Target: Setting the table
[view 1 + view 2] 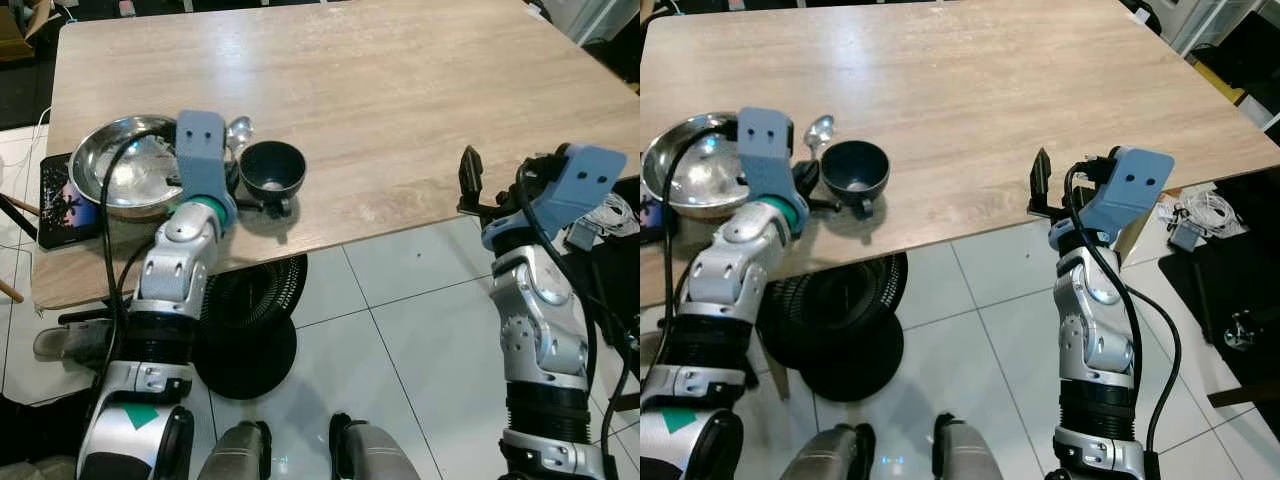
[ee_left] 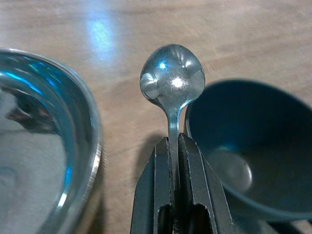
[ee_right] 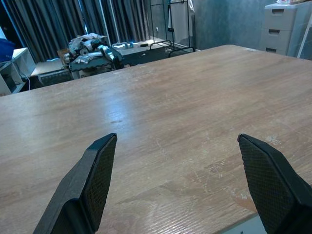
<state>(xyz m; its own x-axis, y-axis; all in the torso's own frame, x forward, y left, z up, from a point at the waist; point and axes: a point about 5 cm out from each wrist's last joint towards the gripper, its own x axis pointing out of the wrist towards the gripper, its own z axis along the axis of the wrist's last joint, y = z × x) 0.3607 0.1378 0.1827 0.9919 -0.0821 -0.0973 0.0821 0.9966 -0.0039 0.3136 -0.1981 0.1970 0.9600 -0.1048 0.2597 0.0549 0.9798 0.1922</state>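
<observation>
The left gripper (image 2: 174,146) has its jaws clamped on the handle of a shiny metal spoon (image 2: 172,80), held between the wide steel bowl (image 1: 125,165) and the small dark blue cup (image 1: 272,168) on the pale wooden counter (image 1: 400,90). The right gripper (image 3: 185,180) hovers at the counter's near edge, well apart from the blue cup, jaws spread wide.

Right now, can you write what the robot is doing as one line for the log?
left gripper: shut on spoon, between steel bowl and dark cup | right gripper: open, at table edge

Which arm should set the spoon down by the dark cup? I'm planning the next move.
Left. Its tool is already shut on the spoon, between the steel bowl and the dark cup. The right tool is open at the table edge, away from them.
</observation>
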